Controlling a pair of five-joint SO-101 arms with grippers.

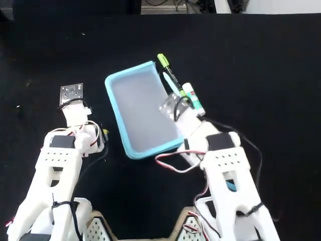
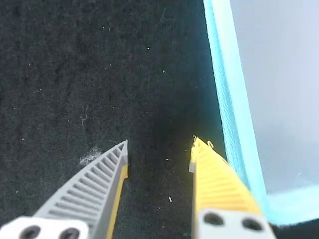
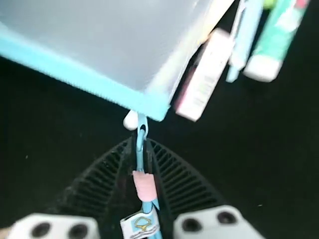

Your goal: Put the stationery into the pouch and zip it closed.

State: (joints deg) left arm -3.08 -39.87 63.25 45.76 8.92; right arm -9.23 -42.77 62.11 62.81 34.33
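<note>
The pouch (image 1: 143,110) is a translucent case with a light blue rim, lying flat at the table's middle. Along its right side lie a green marker (image 1: 168,69), a light blue pen (image 1: 170,84) and a glue stick (image 1: 193,98). My right gripper (image 1: 173,106) sits at that side; in its wrist view the right gripper (image 3: 141,143) is shut on the blue zip pull (image 3: 143,185) hanging from the pouch (image 3: 99,35) corner. A white and pink eraser (image 3: 204,79), the pen (image 3: 246,35) and the glue stick (image 3: 276,35) lie just beyond. My left gripper (image 2: 159,149) is open over bare cloth, beside the pouch rim (image 2: 234,124).
The black cloth (image 1: 261,65) covers the whole table. The left gripper (image 1: 74,95) stands a little left of the pouch. Both arm bases rise from the table's near edge, with loose cables (image 1: 170,163) trailing between the pouch and the right arm.
</note>
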